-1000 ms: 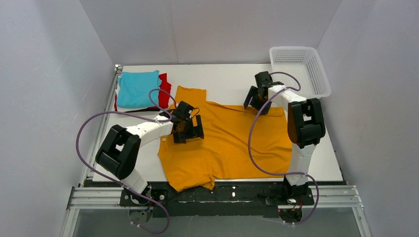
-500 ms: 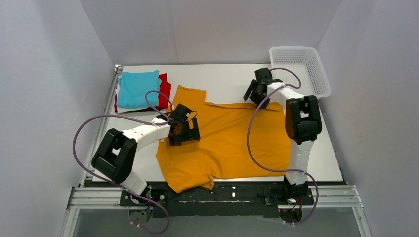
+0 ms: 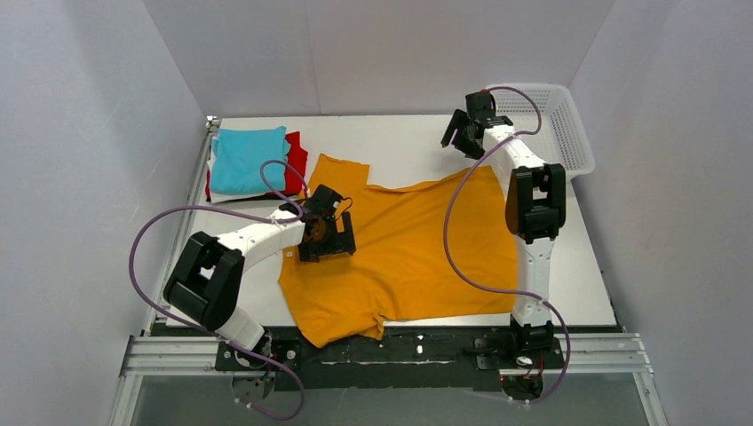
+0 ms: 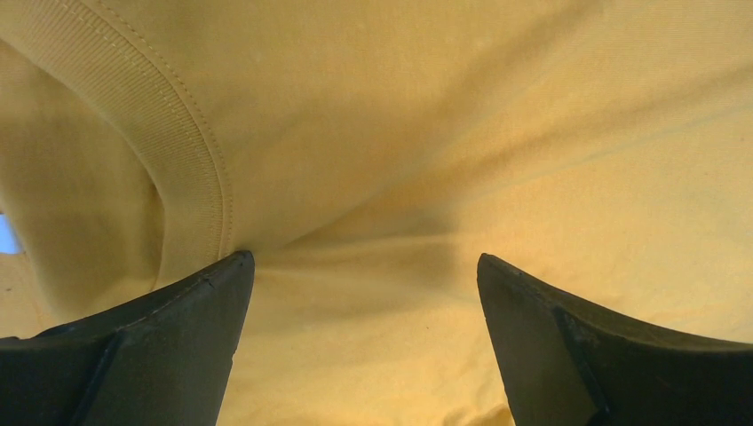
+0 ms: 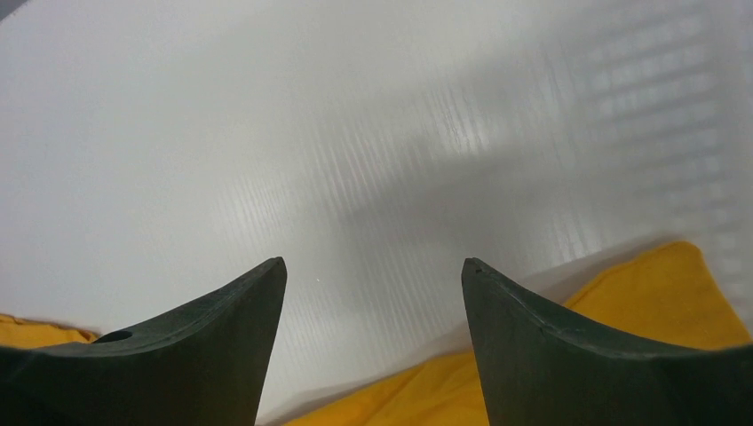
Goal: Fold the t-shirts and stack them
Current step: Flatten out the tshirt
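Note:
A large mustard-orange t-shirt (image 3: 417, 257) lies spread on the white table (image 3: 400, 142). My left gripper (image 3: 324, 238) is low over its left part, beside the ribbed collar (image 4: 169, 133). In the left wrist view the left gripper (image 4: 362, 259) is open, with only cloth (image 4: 444, 133) beneath it. My right gripper (image 3: 463, 133) hangs open over bare table behind the shirt's far edge. Seen from its wrist, the right gripper (image 5: 373, 262) holds nothing and the orange shirt (image 5: 657, 293) shows at the bottom of the view. Folded turquoise (image 3: 247, 158) and red (image 3: 296, 160) t-shirts are stacked at back left.
A white mesh basket (image 3: 559, 133) stands at the back right corner, just right of my right gripper. Grey walls close in the table on three sides. Purple cables loop from both arms over the shirt.
My right gripper has gone from above the shirt's far right edge to the back of the table, near the basket. My left gripper has drifted slightly left.

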Robot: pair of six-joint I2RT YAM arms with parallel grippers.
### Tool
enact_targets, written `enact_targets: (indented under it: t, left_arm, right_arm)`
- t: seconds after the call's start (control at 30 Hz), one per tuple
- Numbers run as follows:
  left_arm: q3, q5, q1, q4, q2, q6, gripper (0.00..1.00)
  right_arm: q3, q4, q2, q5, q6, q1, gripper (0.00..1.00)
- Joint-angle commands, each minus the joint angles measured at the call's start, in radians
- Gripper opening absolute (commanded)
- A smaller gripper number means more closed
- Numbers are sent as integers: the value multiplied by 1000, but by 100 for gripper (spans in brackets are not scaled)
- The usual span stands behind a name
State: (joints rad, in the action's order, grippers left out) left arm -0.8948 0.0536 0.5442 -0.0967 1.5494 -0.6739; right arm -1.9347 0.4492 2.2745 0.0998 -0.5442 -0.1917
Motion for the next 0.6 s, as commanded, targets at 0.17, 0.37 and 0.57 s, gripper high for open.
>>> enact_targets:
  t: [0.17,0.37,0.57]
  left_arm:
    - [-141,73,-11,119,-36,54,98]
    - [-194,67,-92,62,95,57,98]
    - [-319,5,-191,41,287,33,98]
  right_arm:
    - [259,98,-325,-84,77,-72,83]
    - [551,-27,-439,-183,12,-110,87]
    - [533,50,-357,-141,14,-108,88]
